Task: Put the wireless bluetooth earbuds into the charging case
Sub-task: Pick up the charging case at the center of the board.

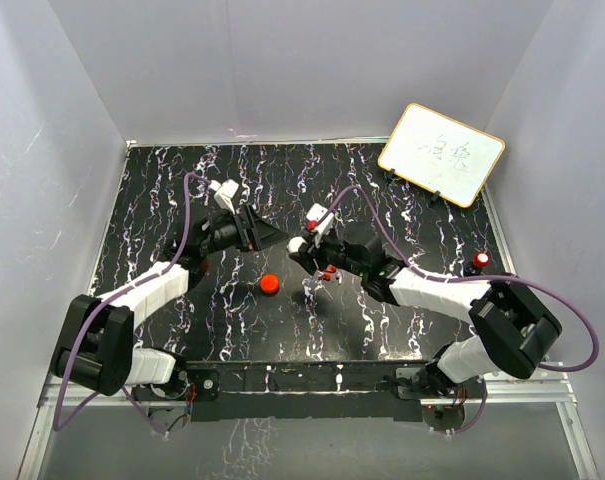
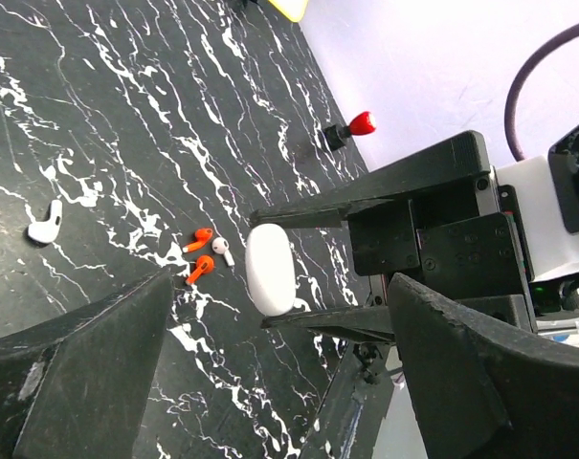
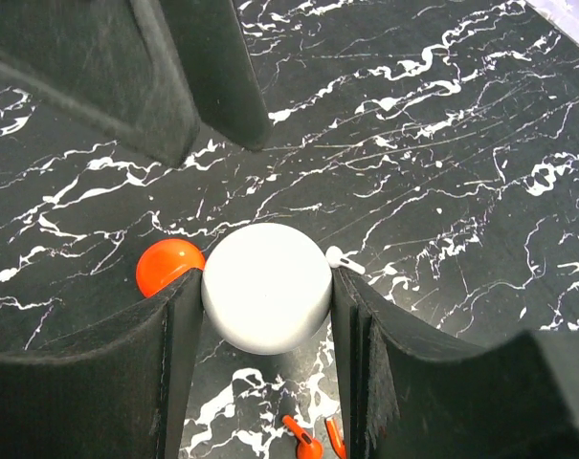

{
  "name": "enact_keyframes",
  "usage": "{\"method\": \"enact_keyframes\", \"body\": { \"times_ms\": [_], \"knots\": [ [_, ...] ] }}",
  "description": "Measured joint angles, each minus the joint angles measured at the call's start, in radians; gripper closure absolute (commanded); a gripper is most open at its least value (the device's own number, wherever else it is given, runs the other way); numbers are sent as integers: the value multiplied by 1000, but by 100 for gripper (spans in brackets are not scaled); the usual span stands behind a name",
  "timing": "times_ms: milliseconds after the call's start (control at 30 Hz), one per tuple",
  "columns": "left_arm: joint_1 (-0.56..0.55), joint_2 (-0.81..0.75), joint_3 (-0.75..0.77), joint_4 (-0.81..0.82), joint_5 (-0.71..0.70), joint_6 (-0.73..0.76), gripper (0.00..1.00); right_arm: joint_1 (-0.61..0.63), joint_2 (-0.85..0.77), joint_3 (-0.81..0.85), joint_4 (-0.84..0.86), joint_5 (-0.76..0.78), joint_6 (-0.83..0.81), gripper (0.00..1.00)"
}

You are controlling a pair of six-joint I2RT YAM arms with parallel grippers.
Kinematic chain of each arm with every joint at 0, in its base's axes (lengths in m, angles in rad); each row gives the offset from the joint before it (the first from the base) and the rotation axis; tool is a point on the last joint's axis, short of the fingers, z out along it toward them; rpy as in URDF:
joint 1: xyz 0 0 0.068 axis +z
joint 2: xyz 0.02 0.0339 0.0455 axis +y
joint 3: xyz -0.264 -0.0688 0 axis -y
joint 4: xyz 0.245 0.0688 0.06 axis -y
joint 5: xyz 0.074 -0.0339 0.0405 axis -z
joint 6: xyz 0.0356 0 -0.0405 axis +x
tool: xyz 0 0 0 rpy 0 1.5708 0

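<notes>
Jaws of the right gripper (image 3: 265,287) pinch a white oval case (image 2: 268,268) from both sides and hold it well above the surface (image 1: 162,200). Those of the left gripper (image 1: 268,234) stand spread wide with nothing between them. The two red earbuds (image 2: 201,253) lie side by side on the surface below the held case, outside any case. The charging case (image 1: 270,284), a round red puck, sits on the surface apart from them, between the two arms and just beside the right gripper's left finger in the right wrist view. One white earbud (image 2: 222,250) lies just beside the red pair, and a second white earbud (image 2: 45,222) lies well apart. The left arm (image 1: 152,285) reaches forward and inward with its elbow bent, its gripper pointing at the right one. The right arm (image 1: 432,288) stretches low across toward the middle, so both tips are near each other. A red knob (image 1: 481,260) stands near the right edge, and a whiteboard (image 1: 442,153) leans in the far right corner.
</notes>
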Motion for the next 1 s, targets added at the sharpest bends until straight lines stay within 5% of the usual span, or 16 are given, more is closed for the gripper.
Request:
{"method": "enact_keyframes", "body": {
  "times_ms": [167,533,867,1000],
  "knots": [
    [-21,4,0,7,10,-6,7,0,10,18,8,-18,-1,60],
    [-42,50,-21,61,11,-57,27,0,19,36,46,-54,-4,61],
    [-45,68,-24,112,12,-86,60,0,33,43,52,-77,-5,62],
    [-45,77,-25,127,14,-93,65,0,34,43,55,-80,-7,62]
  ]
}}
